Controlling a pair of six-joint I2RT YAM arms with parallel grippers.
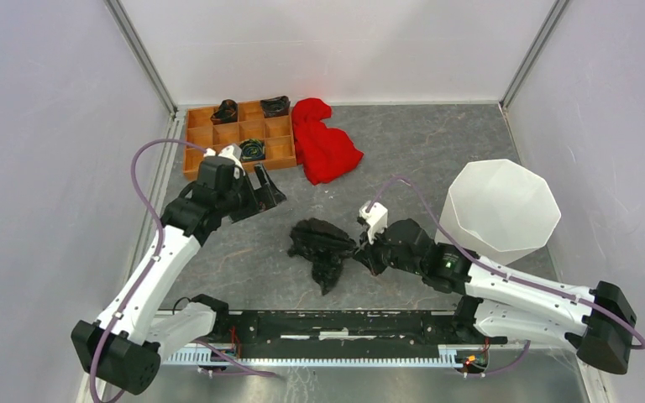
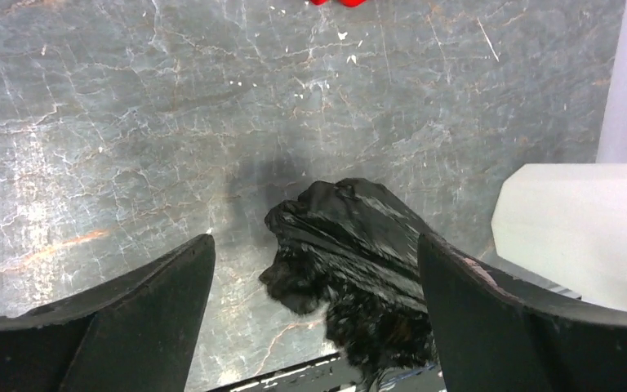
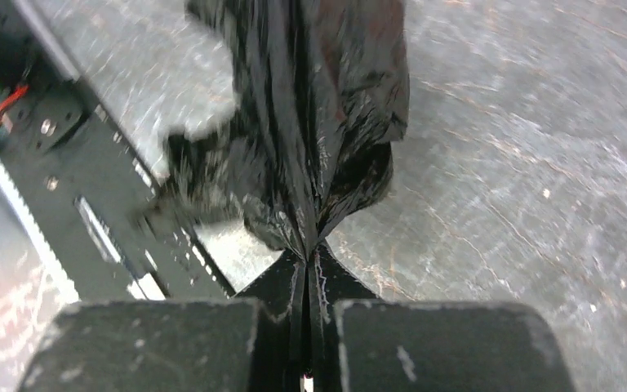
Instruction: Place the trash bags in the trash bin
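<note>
A crumpled black trash bag (image 1: 321, 245) hangs above the grey table in the middle, near the front. My right gripper (image 1: 363, 252) is shut on its right edge; in the right wrist view the film (image 3: 310, 122) is pinched between the closed fingertips (image 3: 307, 255). My left gripper (image 1: 267, 190) is open and empty, up and left of the bag; the left wrist view shows the bag (image 2: 351, 245) between and beyond its spread fingers (image 2: 155, 302). The white faceted trash bin (image 1: 500, 210) stands upright at the right. Further small black bags (image 1: 252, 149) sit in the wooden tray.
A brown wooden compartment tray (image 1: 237, 134) stands at the back left with black bundles in some cells. A red cloth heap (image 1: 323, 144) lies beside it. White walls enclose the table. The arms' black base rail (image 1: 336, 323) runs along the front.
</note>
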